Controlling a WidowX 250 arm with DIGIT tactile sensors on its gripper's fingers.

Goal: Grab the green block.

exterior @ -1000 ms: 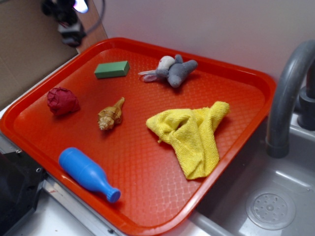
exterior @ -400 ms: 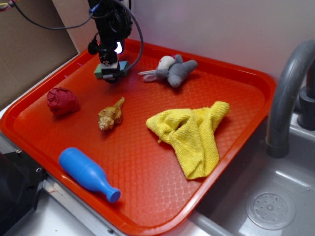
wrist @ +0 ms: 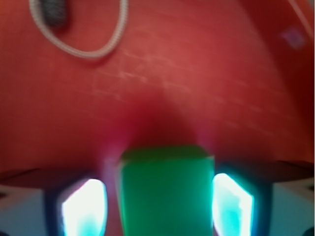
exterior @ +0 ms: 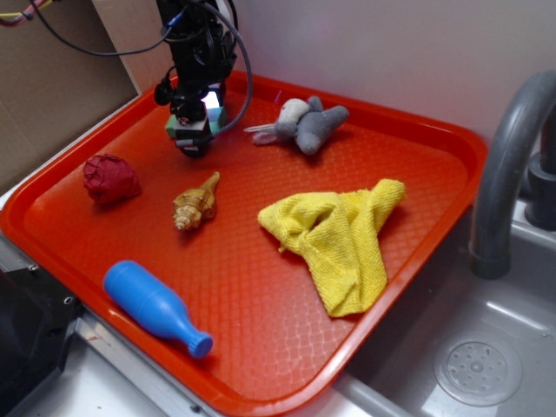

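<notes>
The exterior view gives the whole layout – red tray (exterior: 417, 287) with the gripper (exterior: 193, 139) down at the upper left of the frame, right on top of the green block (exterior: 176, 130), plus a grey plush mouse (exterior: 304, 123), yellow cloth (exterior: 340, 238), tan seashell (exterior: 197, 202), crumpled red ball (exterior: 109, 178) and blue bottle (exterior: 154, 307) spread around it. The wrist view is blurry but shows what the arm hides there – the green block (wrist: 166, 191) sits bottom centre between the two glowing fingers (wrist: 81, 206), a thin gap on each side, so the jaws are narrowed around it and I can't tell whether they actually touch it.
</notes>
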